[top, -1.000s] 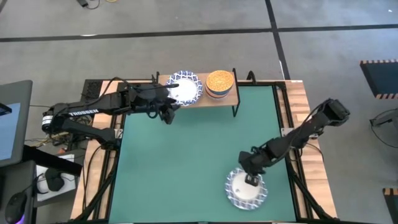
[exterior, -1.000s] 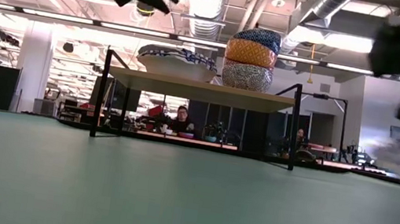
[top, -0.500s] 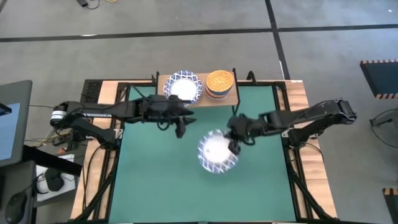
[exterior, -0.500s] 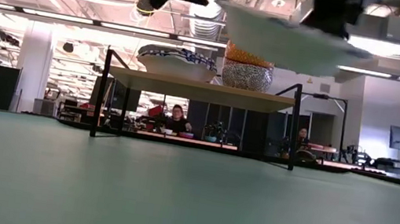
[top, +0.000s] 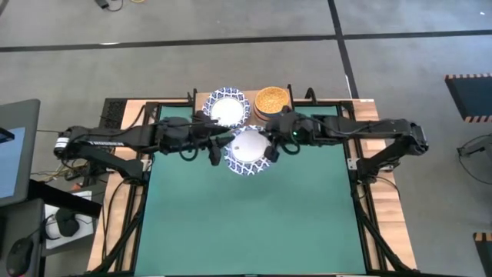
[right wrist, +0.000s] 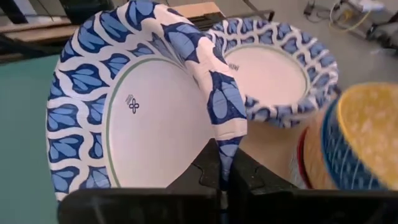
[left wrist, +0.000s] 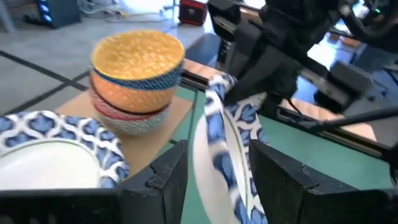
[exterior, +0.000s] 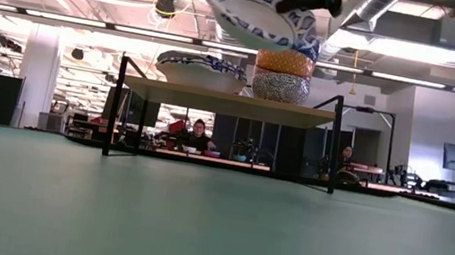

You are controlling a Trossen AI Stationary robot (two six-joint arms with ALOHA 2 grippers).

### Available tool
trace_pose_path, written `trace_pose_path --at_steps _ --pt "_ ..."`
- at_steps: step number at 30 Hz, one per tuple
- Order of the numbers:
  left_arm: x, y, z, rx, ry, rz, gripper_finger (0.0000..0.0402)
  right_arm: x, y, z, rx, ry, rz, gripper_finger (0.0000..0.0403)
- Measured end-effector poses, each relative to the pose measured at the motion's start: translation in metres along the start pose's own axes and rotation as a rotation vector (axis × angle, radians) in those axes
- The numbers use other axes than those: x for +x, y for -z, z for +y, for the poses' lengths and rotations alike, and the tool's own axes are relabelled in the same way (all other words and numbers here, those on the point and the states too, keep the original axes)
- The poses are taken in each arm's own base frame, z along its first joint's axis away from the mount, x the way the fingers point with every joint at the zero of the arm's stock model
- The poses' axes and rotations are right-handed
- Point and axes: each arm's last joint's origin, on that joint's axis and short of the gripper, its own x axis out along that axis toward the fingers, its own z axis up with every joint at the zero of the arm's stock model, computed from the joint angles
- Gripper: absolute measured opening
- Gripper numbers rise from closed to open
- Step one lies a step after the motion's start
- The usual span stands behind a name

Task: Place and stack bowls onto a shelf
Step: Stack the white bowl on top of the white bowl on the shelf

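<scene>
Aloft, white blue-rimmed bowl (top: 247, 151) — rim pinched by right gripper (top: 270, 149), left gripper's (top: 213, 149) fingers spread, empty.

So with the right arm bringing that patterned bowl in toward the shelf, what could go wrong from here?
The right gripper pinches only the rim of the carried bowl, which hangs tilted in the low view; it might slip or land crooked on the shelf bowl. The left gripper straddles the carried bowl's opposite rim, so the arms could clash. The bowl also passes close to the small-bowl stack on the shelf and could knock it.
</scene>
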Motion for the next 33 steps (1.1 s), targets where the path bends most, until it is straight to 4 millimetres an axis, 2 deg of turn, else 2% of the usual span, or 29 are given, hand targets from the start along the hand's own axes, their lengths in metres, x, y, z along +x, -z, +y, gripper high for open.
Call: trace_pose_path --at_steps 4,7,10,15,22,29,33 --pt "-0.005 0.002 -0.001 -0.002 -0.061 0.007 0.0149 0.006 -0.012 0.004 -0.076 -0.004 -0.022 0.0025" --pt "-0.007 0.006 -0.002 0.003 -0.098 0.031 0.0131 0.010 -0.021 0.006 -0.124 -0.004 -0.040 0.0025" --pt "-0.008 0.007 -0.003 0.005 -0.104 0.036 0.0096 0.011 -0.028 0.008 -0.165 -0.003 -0.059 0.0029" --pt "-0.009 0.007 -0.003 0.028 -0.106 0.037 0.0014 0.011 -0.032 0.004 -0.194 -0.009 -0.074 0.0030" --pt "-0.008 0.003 0.004 0.052 -0.123 0.028 0.0002 0.002 -0.036 -0.001 -0.155 -0.015 -0.093 0.0053" --pt "-0.010 -0.006 0.022 0.019 -0.141 0.005 0.0000 -0.010 -0.037 -0.001 -0.099 -0.024 -0.109 0.0116" --pt "-0.012 -0.010 0.032 0.002 -0.164 -0.012 0.0000 -0.024 -0.039 -0.005 -0.019 -0.029 -0.121 0.0159"
